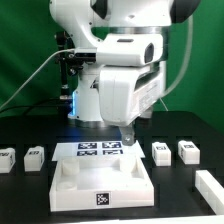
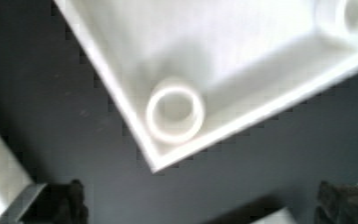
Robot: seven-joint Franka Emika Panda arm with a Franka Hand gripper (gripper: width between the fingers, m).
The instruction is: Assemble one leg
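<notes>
Though small, white leg point(image 1: 34, 156) (marker-tagged).

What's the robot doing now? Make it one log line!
jaws: open, empty | above: large flat white square plate, round corner socket | small white leg blocks: not held

1. No letters, numbers or brand names legible in either view.
2. Only signs: square black-and-white tags, patterns too small to decode.
3. One tag point(image 1: 101, 199) on plate point(image 1: 62, 186) front edge.
4. Several on marker board point(image 1: 100, 150).
5. Others on legs point(image 1: 34, 157), exterior view's left and right.
</notes>
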